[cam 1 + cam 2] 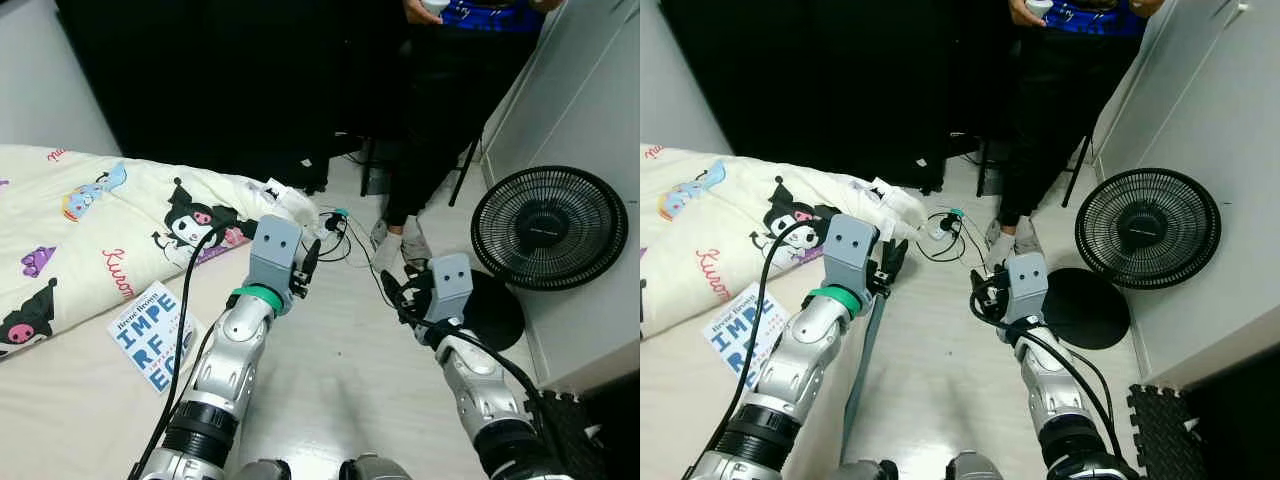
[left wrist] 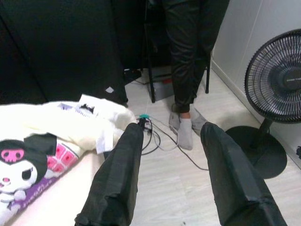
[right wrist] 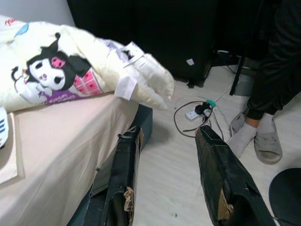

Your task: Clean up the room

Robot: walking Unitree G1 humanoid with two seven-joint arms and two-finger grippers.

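Observation:
A cream blanket (image 1: 90, 230) printed with cartoon characters lies bunched on the bed (image 1: 70, 410) at my left. A blue-and-white book (image 1: 150, 335) rests on the mattress near the bed's edge. On the pale floor beyond the bed's corner sits a white power strip (image 3: 193, 113) with tangled cables. My left gripper (image 1: 306, 268) is held up by the bed's corner, open and holding nothing, as the left wrist view (image 2: 171, 129) shows. To its right, my right gripper (image 1: 398, 290) hovers over the floor, open too, with nothing between its fingers (image 3: 221, 179).
A person (image 1: 440, 100) in dark trousers and grey socks stands ahead by the cables. A black fan (image 1: 548, 228) on a round base (image 1: 500, 310) stands at the right against a white wall (image 1: 580, 90). A black foam mat (image 1: 1165, 430) lies at the lower right.

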